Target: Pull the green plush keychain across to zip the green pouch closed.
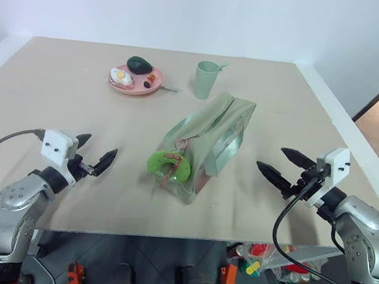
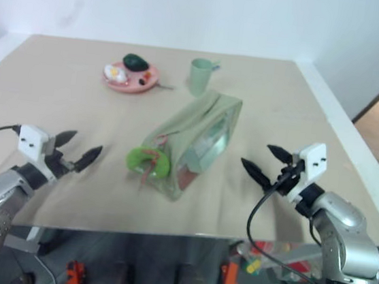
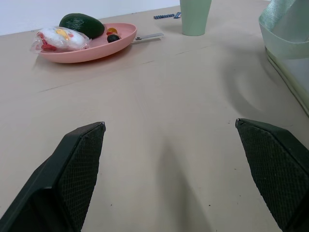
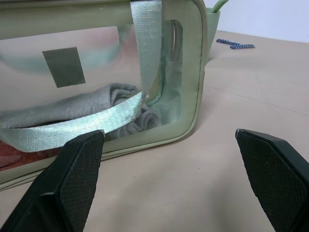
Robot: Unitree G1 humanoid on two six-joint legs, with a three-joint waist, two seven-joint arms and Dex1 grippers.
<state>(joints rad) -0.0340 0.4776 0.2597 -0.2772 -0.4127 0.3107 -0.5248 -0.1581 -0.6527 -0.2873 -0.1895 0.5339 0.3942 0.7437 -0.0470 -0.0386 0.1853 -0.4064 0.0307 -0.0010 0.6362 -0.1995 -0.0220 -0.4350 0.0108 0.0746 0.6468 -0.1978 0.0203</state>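
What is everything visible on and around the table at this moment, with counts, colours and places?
green pouch: one, pale sage green with clear side windows, middle of the table, grey cloth inside.
green plush keychain: one, lime green with a red-and-tan cord, at the pouch's near end.
cup: one, pale green, beyond the pouch.
plate: one, pink, far left of the cup.
avocado: one, dark green, on the plate.
wrapped food: one, white with yellow, on the plate.
table: one, beige.
left gripper: one, black fingers, open, left of the pouch, apart from it.
right gripper: one, black fingers, open, right of the pouch, apart from it.
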